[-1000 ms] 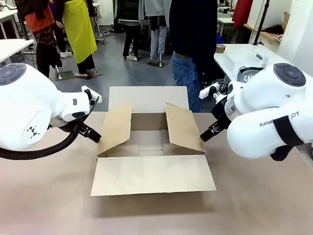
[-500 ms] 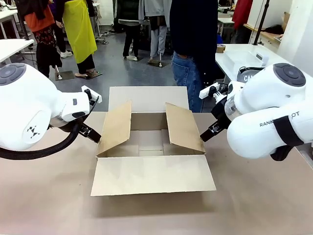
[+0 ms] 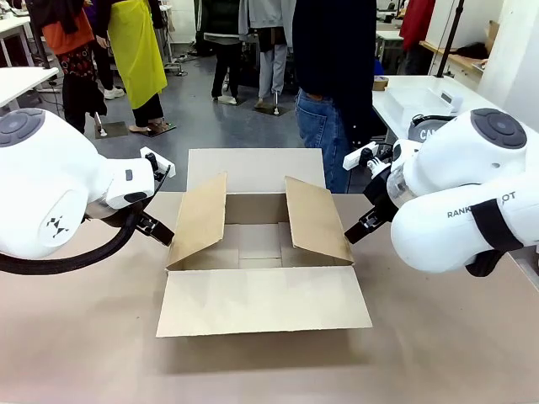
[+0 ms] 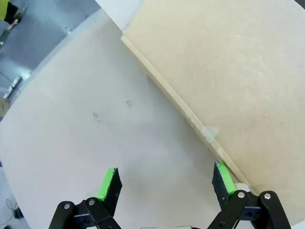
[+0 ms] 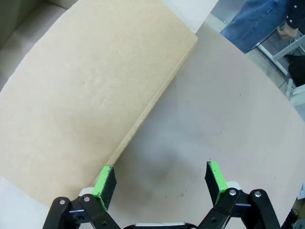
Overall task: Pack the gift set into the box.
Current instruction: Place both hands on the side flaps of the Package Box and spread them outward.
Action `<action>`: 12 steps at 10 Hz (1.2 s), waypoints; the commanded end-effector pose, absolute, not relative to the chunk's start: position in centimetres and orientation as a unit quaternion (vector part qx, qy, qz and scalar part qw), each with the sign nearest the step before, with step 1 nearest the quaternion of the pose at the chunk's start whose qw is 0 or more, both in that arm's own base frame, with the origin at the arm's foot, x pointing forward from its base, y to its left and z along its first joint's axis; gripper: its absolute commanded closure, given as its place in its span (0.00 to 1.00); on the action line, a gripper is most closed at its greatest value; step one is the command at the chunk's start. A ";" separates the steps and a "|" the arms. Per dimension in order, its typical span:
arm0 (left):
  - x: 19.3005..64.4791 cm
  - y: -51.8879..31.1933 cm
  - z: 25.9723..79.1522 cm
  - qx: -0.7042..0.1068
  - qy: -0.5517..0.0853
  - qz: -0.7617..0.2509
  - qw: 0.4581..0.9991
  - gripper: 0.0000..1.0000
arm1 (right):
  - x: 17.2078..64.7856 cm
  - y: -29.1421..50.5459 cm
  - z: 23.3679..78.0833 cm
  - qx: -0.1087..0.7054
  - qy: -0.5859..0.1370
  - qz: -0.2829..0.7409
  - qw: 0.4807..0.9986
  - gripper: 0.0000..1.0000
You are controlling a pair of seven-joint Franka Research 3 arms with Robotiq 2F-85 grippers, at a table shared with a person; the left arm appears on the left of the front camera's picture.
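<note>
Both released: left claw (image 4: 167, 183) over surface (image 4: 95, 119), one pad just beside left flap edge of box (image 3: 263, 299) | right claw (image 5: 159, 183) likewise at right flap edge | box mid-surface, open, side flaps leaning inward, front flap flat | person (image 3: 333, 76) at far side

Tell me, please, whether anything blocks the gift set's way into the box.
Yes: the box has its left flap and right flap leaning inward over the opening, leaving only the middle clear. The left end effector and right end effector, both open, sit outside the leaning flaps.
</note>
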State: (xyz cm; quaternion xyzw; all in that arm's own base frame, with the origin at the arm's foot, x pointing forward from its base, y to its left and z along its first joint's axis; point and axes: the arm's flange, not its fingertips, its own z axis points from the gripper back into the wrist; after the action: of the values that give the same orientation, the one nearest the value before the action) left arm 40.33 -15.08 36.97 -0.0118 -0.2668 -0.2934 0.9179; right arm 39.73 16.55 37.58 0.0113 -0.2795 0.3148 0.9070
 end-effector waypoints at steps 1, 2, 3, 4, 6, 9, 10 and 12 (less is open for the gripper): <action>40.3 -15.1 37.0 -0.012 -0.268 -0.294 0.917 0.00 | 39.7 16.6 37.6 0.012 -0.279 0.315 0.907 0.00; 40.3 -15.1 37.0 -0.012 -0.268 -0.294 0.917 0.00 | 39.7 16.6 37.6 0.012 -0.279 0.315 0.907 0.00; 40.3 -15.1 37.0 -0.012 -0.268 -0.294 0.917 0.00 | 39.7 16.6 37.6 0.012 -0.279 0.315 0.907 0.00; 40.3 -15.1 37.0 -0.012 -0.267 -0.293 0.918 0.00 | 39.7 16.5 37.6 0.011 -0.279 0.315 0.907 0.00; 39.1 -12.4 39.5 0.000 -0.254 -0.301 0.919 0.00 | 39.3 15.1 40.6 -0.004 -0.270 0.294 0.917 0.00; 34.7 -5.4 47.6 -0.036 -0.303 -0.214 0.928 0.00 | 37.1 9.4 50.0 0.080 -0.267 0.194 0.941 0.00; 32.9 -3.7 49.8 -0.074 -0.305 -0.164 0.935 0.00 | 35.7 7.4 52.3 0.140 -0.261 0.177 0.939 0.00; 29.8 1.0 52.5 -0.257 -0.294 -0.150 0.908 0.00 | 33.2 0.9 55.4 0.265 -0.240 0.065 0.932 0.00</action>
State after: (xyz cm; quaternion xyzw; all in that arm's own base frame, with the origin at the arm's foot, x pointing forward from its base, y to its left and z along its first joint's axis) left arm 33.34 -1.54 54.10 -0.1657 -0.3077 -0.1512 0.9247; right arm 33.61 4.05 54.84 0.2088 -0.2461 0.1325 0.9372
